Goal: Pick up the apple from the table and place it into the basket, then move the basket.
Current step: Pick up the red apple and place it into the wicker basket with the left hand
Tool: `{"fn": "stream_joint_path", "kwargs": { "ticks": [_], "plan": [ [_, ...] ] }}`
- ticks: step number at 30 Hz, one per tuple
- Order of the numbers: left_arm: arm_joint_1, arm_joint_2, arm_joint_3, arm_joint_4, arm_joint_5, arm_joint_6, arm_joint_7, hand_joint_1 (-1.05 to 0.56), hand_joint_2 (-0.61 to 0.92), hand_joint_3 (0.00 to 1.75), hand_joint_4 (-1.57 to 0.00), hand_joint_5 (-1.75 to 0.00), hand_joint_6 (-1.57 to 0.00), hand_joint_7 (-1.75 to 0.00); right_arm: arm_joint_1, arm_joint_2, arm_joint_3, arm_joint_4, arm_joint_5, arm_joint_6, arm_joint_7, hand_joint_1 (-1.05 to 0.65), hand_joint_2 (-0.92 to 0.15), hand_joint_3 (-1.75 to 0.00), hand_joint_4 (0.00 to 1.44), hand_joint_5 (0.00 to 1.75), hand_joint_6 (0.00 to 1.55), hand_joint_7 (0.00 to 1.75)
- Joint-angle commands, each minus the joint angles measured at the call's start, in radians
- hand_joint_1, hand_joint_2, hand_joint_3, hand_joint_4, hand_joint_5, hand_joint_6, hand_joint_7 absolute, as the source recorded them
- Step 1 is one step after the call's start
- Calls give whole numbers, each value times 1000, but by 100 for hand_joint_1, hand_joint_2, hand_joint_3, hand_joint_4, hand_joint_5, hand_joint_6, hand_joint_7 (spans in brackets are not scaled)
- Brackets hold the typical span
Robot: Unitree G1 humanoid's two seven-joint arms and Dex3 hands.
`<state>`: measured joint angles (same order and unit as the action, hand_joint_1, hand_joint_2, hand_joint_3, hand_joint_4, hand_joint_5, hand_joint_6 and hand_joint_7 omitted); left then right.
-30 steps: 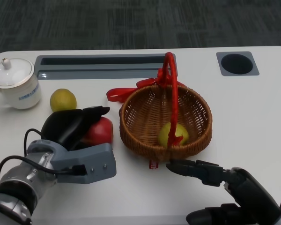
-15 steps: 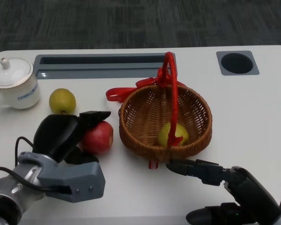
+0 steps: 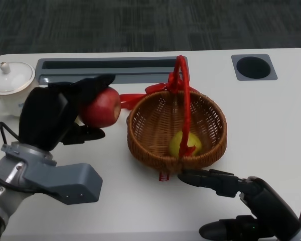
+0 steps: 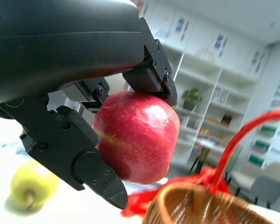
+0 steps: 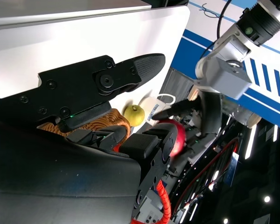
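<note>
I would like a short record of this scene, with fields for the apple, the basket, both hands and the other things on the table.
apple: red apple, lifted off the table, beside the basket's rim, not yet inside
left robot hand: left hand grips the apple
right robot hand: right hand holds nothing, fingers pointing at the near side of the basket
basket: wicker basket with an upright red handle and red ribbon; holds a yellow-green fruit
other things: white lidded cup at the table's far left
</note>
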<state>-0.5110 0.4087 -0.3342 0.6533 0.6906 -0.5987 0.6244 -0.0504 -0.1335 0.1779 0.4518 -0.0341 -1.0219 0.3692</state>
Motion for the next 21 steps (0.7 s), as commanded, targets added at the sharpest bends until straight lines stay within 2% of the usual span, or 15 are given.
{"fn": "stream_joint_path", "kwargs": {
  "ticks": [1, 4, 11, 21],
  "plan": [
    [31, 19, 42, -128, -24, -7, -28, -20, 77, 0, -120, 0, -114, -1, -8, -18, 0, 5, 9, 1, 0, -60, -92, -1, 52, 0, 64, 0],
    [46, -1, 48, -195, -28, -27, -44, -19, 76, 0, -121, -1, -115, -1, -8, -18, 0, -1, 7, 7, -1, -60, -92, 0, 52, 0, 65, 0],
    [27, -68, 23, -226, -16, -14, -105, -20, 73, 0, -125, -2, -118, -2, -13, -15, 3, 0, 2, 8, -4, -59, -92, 0, 53, 0, 65, 0],
    [-59, -132, -12, -101, 3, -15, -158, -7, 70, 0, -125, -1, -119, -1, 1, -5, -6, -16, -22, 7, -37, -60, -92, -1, 53, 0, 66, 0]
  ]
}}
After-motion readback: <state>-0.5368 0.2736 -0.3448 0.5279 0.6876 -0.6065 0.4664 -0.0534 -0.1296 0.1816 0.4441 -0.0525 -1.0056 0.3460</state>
